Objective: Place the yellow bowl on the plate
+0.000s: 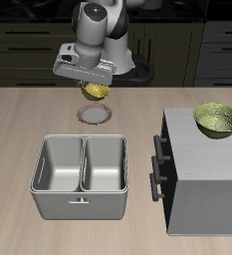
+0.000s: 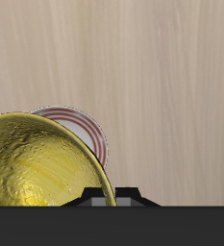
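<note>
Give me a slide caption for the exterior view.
Robot hand holding the yellow bowl above the plate, beside a metal two-compartment bin.

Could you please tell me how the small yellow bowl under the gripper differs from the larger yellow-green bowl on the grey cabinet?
The small shiny yellow-olive bowl hangs in the air at the gripper, above the table; the larger yellow-green bowl rests on the grey cabinet. The small bowl looks narrower and golden, the larger one wider and greener. The small bowl is just behind the pink-rimmed round plate; the larger one stands far from it. Both are round and shiny.
</note>
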### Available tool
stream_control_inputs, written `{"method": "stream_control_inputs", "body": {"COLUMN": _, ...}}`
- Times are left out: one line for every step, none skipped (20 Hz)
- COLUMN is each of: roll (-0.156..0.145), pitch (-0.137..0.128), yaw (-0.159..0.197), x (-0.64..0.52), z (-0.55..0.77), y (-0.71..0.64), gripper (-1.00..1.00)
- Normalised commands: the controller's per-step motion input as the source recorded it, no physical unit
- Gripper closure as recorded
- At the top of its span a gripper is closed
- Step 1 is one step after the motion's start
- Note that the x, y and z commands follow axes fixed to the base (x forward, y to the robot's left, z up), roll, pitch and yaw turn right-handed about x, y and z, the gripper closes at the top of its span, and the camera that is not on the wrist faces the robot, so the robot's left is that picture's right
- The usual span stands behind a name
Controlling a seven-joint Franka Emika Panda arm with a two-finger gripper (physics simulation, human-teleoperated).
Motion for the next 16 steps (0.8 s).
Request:
{"method": "stream_control_inputs", "body": {"roll": -0.02, "pitch": 0.016, "yaw": 0.06, "x": -0.05, "z": -0.42, "y": 0.1, "gripper": 1.0}}
{"method": "stream_control_inputs", "body": {"roll": 0.024, "pitch": 0.08, "yaw": -0.045, "x": -0.01, "z": -0.32, "y": 0.08, "gripper": 1.0}}
{"method": "stream_control_inputs", "body": {"roll": 0.011, "pitch": 0.061, "yaw": -0.044, "x": 0.03, "z": -0.26, "y": 0.06, "gripper": 1.0}}
{"method": "stream_control_inputs", "body": {"roll": -0.003, "pitch": -0.005, "yaw": 0.017, "x": -0.14, "z": -0.04, "y": 0.02, "gripper": 1.0}}
{"method": "stream_control_inputs", "body": {"roll": -0.003, "pitch": 0.025, "yaw": -0.03, "x": -0.09, "z": -0.19, "y": 0.05, "gripper": 1.0}}
{"method": "stream_control_inputs", "body": {"roll": 0.009, "pitch": 0.045, "yaw": -0.07, "x": -0.14, "z": -0.11, "y": 0.0, "gripper": 1.0}}
{"method": "stream_control_inputs", "body": {"roll": -0.013, "pitch": -0.014, "yaw": 0.032, "x": -0.11, "z": -0.03, "y": 0.03, "gripper": 1.0}}
{"method": "stream_control_inputs", "body": {"roll": 0.011, "pitch": 0.003, "yaw": -0.012, "x": -0.04, "z": -0.08, "y": 0.03, "gripper": 1.0}}
{"method": "stream_control_inputs", "body": {"roll": 0.002, "pitch": 0.005, "yaw": -0.01, "x": -0.07, "z": -0.07, "y": 0.06, "gripper": 1.0}}
{"method": "stream_control_inputs", "body": {"roll": 0.008, "pitch": -0.03, "yaw": 0.071, "x": 0.01, "z": -0.04, "y": 0.15, "gripper": 1.0}}
{"method": "stream_control_inputs", "body": {"roll": -0.001, "pitch": -0.054, "yaw": 0.059, "x": 0.0, "z": 0.0, "y": 0.09, "gripper": 1.0}}
{"method": "stream_control_inputs", "body": {"roll": 0.029, "pitch": 0.058, "yaw": -0.056, "x": 0.02, "z": -0.09, "y": 0.08, "gripper": 1.0}}
{"method": "stream_control_inputs", "body": {"roll": 0.035, "pitch": -0.06, "yaw": 0.107, "x": 0.16, "z": -0.08, "y": 0.36, "gripper": 1.0}}
{"method": "stream_control_inputs", "body": {"roll": 0.035, "pitch": -0.049, "yaw": 0.067, "x": 0.02, "z": -0.08, "y": 0.19, "gripper": 1.0}}
{"method": "stream_control_inputs", "body": {"roll": 0.045, "pitch": -0.004, "yaw": 0.031, "x": 0.06, "z": -0.11, "y": 0.14, "gripper": 1.0}}
{"method": "stream_control_inputs", "body": {"roll": 0.08, "pitch": 0.021, "yaw": 0.007, "x": 0.06, "z": -0.09, "y": 0.15, "gripper": 1.0}}
